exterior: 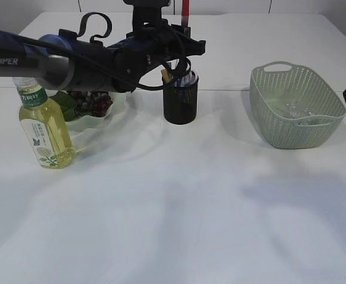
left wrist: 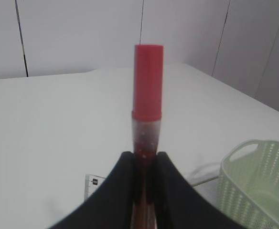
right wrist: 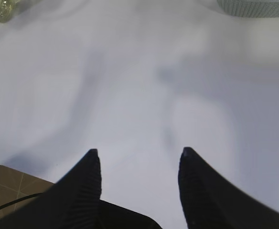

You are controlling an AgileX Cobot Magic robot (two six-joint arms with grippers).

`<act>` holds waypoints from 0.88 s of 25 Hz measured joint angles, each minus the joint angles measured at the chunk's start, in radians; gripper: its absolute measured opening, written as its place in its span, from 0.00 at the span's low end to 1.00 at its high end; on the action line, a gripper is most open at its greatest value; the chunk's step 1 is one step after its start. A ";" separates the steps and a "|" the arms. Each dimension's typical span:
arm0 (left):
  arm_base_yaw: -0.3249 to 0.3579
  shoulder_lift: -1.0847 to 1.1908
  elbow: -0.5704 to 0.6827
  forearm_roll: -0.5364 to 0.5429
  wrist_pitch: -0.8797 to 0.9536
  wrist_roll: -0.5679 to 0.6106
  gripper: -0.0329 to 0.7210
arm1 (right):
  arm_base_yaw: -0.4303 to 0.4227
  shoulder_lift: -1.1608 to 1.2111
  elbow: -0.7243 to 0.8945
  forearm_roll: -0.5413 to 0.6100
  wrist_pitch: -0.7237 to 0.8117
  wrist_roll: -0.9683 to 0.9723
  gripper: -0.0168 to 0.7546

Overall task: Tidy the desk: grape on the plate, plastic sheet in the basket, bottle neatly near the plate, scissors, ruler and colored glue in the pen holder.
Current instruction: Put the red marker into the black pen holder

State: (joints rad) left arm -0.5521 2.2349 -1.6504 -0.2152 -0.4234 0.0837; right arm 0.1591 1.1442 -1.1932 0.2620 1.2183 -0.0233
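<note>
The colored glue (left wrist: 147, 81), a stick with a red cap and a clear barrel, stands upright between the two black fingers (left wrist: 125, 191) of the left gripper (left wrist: 145, 164), which is clamped tight on its lower part. The red cap pokes well above the fingertips. From across the room, the same red stick (exterior: 185, 10) shows at the top edge, rising out of the gripper head, and it hangs directly over the pen holder (exterior: 180, 100), clear of its rim.

The pen holder is a dark mesh cup standing on the white table (exterior: 173, 207). Something yellowish and a pale ruler (exterior: 188, 78) stick out of its mouth; the ruler's printed end also shows just below the fingers in the left wrist view.

The left arm (exterior: 54, 62) reaches in from the left edge, passing above the plate (exterior: 90, 123). On that plate lies a dark bunch of grapes (exterior: 96, 103) beside some green leaves. Just in front of the plate, to its left, the bottle (exterior: 44, 127) stands upright with yellowish liquid and a green label.

Well apart on the right sits the pale green basket (exterior: 268, 118), with the crinkled clear plastic sheet (exterior: 297, 107) lying inside it.

The right gripper (right wrist: 139, 162) hovers over bare table with its jaws spread apart and nothing between them; the basket's edge sits at the top of its view.
</note>
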 joint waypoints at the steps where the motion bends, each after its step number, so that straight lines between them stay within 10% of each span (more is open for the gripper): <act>1: 0.003 0.012 -0.010 0.000 0.002 0.000 0.15 | 0.000 0.000 0.000 0.000 0.000 -0.002 0.56; 22: 0.032 0.104 -0.121 0.000 0.046 0.000 0.17 | 0.000 0.000 0.000 -0.002 -0.020 -0.004 0.56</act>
State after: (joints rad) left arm -0.5200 2.3392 -1.7716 -0.2152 -0.3774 0.0837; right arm 0.1591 1.1442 -1.1932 0.2603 1.1981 -0.0274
